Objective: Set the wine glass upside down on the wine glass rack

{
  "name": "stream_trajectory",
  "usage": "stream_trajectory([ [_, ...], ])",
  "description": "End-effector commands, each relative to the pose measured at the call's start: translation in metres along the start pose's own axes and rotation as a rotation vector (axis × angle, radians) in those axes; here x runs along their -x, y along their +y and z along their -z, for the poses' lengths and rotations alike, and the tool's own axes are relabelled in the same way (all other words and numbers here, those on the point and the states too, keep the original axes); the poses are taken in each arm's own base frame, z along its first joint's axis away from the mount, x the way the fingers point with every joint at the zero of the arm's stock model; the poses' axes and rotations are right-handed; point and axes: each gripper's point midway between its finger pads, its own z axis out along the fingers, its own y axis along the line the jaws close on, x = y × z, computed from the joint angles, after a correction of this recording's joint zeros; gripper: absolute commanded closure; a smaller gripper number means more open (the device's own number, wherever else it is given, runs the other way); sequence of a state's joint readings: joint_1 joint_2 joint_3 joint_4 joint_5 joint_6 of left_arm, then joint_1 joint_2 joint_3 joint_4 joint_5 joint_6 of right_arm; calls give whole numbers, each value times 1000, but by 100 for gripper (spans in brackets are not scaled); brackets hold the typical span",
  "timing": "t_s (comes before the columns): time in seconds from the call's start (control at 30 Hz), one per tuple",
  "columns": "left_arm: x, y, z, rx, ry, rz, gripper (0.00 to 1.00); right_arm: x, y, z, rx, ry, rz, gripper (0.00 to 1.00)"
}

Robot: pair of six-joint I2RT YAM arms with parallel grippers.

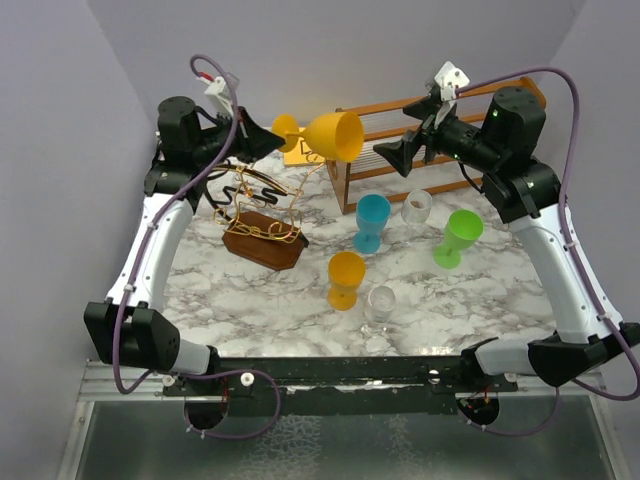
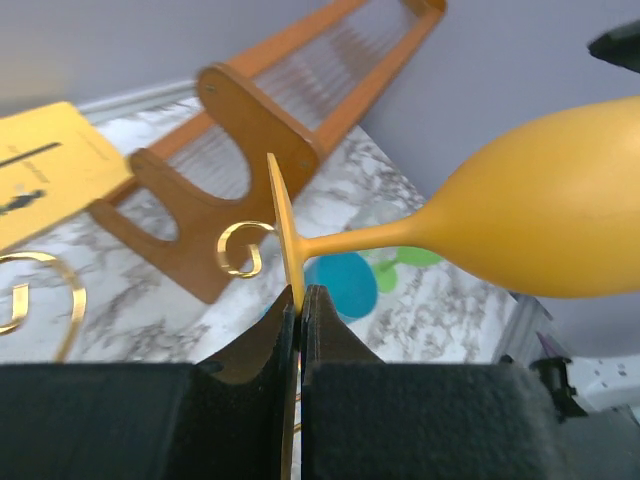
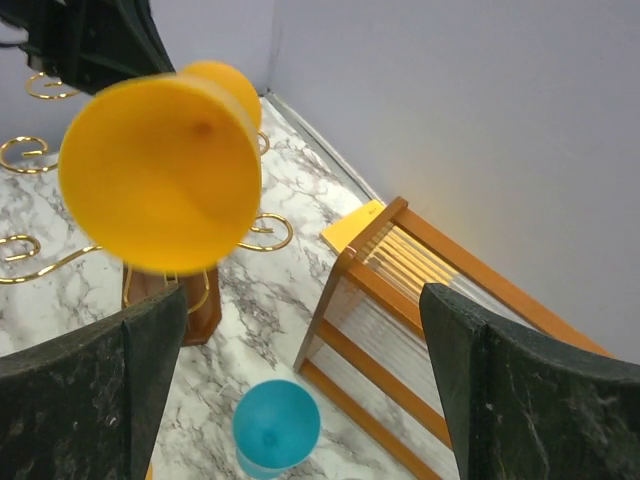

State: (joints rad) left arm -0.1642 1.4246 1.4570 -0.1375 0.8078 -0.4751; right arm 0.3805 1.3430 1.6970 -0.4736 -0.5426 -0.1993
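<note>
Left claw [image 2: 300, 297] pinched shut on thin foot of yellow wine glass [image 1: 335, 135], held sideways in air near wine glass rack [image 1: 262, 215], not on it. Right claw [image 1: 398, 157] wide apart by cup mouth (not touching). Thin pinch: glass may slip, fall, hit rack.

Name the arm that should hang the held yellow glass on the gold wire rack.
Left. The left tool is shut on the foot of the yellow wine glass, holding it sideways close by the wine glass rack. The right tool is open, empty and farther from the rack.
</note>
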Motion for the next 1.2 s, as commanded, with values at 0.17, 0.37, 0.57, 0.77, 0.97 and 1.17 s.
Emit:
stream_trajectory([
  [0.17,76,45,93,437,-222,-254,100,2,-19,19,-136,22,108,1],
  [0.37,117,61,162,766,-300,-447,100,-30,6,6,39,68,146,1],
  [0.57,151,66,230,1092,-359,-624,100,-73,52,5,266,72,123,1],
  [0.77,182,77,270,1351,-345,-777,100,-97,67,6,319,77,84,1],
  [0.97,194,110,294,1587,-208,-879,100,-96,78,13,358,65,69,1],
  [1.17,202,138,304,1750,-48,-1017,100,-96,81,15,369,61,68,1],
])
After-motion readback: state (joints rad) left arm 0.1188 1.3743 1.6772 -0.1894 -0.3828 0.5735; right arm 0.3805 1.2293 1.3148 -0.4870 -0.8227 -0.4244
